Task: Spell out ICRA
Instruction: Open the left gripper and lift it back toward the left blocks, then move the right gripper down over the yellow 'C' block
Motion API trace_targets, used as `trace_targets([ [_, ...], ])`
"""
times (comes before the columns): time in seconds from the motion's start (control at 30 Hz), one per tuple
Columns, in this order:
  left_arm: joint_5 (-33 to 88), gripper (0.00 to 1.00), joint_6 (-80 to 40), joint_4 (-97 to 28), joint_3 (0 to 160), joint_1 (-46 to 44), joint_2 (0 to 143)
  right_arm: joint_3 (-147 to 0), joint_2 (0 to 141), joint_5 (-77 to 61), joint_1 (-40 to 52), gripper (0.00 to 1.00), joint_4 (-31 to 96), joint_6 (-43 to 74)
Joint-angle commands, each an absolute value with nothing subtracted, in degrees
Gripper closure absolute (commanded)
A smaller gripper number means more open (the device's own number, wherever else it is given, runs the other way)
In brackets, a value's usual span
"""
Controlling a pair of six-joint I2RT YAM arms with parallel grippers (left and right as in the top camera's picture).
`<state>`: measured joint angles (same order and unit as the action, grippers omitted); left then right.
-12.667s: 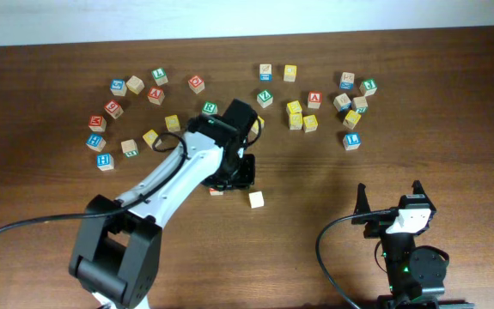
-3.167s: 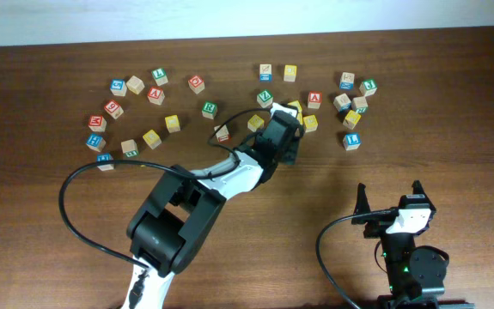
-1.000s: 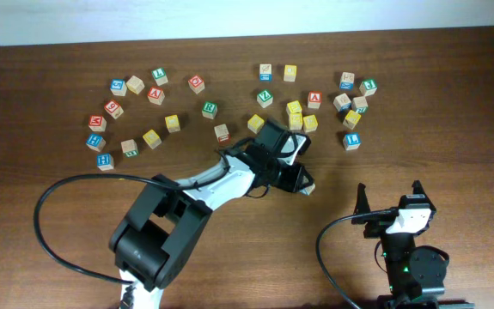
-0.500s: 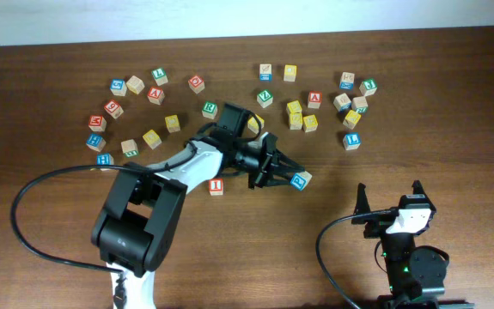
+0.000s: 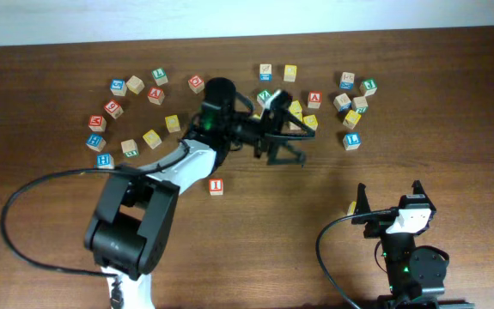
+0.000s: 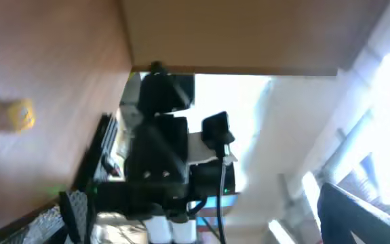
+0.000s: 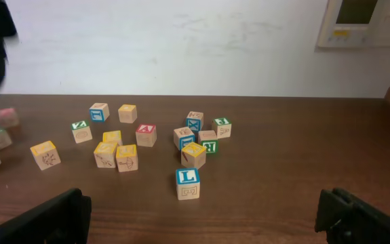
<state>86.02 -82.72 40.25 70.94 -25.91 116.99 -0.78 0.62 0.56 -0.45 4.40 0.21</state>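
Note:
The red I cube [image 5: 216, 185] lies alone on the table in front of the scattered cubes. The red A cube [image 5: 314, 98] [image 7: 145, 133] sits in the far right cluster among several yellow cubes [image 5: 295, 108]. My left arm covers the spot where the green R cube was. My left gripper [image 5: 289, 153] [image 6: 208, 217] hangs open and empty above the table, turned sideways toward the right arm. A yellowish cube [image 5: 350, 207] [image 6: 8, 115] lies just left of my right gripper [image 5: 390, 199] [image 7: 201, 220], which rests open and empty near the front edge.
More letter cubes are strewn in an arc along the back, from the left group [image 5: 100, 142] to the right group [image 5: 354, 103]. A blue L cube [image 7: 188, 183] stands nearest in front of the right gripper. The wall runs behind the table.
My left gripper has opened and swung back and up toward the far cubes. The cube it carried is out of its jaws, and a cube now lies beside the right gripper.

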Motion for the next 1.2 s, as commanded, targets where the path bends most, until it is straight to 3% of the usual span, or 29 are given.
trace_targets([
  [0.0, 85.93, 0.01, -84.12, 44.1, 71.5, -25.76, 114.1, -0.32, 0.19, 1.06, -0.82, 0.02, 4.6, 0.73],
  [0.23, 82.59, 0.01, -79.35, 47.33, 71.94, -24.8, 114.08, -0.32, 0.21, 1.06, -0.82, 0.02, 4.58, 0.71],
  [0.4, 67.72, 0.01, -59.96, 43.53, 72.38, -20.05, 114.1, -0.32, 0.21, 1.06, -0.82, 0.02, 4.6, 0.71],
  [0.47, 57.14, 0.01, -52.75, 32.75, 72.71, -19.94, 114.06, -0.32, 0.19, 1.06, -0.82, 0.02, 4.6, 0.71],
  [0.63, 24.12, 0.01, -20.53, -17.67, 84.84, -19.86, 112.07, -0.32, 0.21, 1.06, -0.82, 0.01, 4.6, 0.71],
  [0.73, 4.78, 0.01, -17.85, -42.11, 100.6, -19.53, 108.75, -0.32, 0.21, 1.06, -0.82, 0.02, 4.58, 0.71],
  [0.9, 1.15, 0.01, -17.96, -57.67, 109.62, -16.34, 104.44, -0.32, 0.21, 6.98, -0.82, 0.02, 2.07, 0.99],
  [1.07, -2.81, 0.01, -25.5, -71.07, 109.6, -6.22, 103.2, -0.32, 0.21, -32.99, -0.73, 0.02, -4.43, 23.16],
  [1.17, -2.83, 0.01, -25.47, -75.57, 109.6, -0.3, 103.22, -1.78, 0.38, -32.08, -0.78, 0.02, -22.57, 30.5],
])
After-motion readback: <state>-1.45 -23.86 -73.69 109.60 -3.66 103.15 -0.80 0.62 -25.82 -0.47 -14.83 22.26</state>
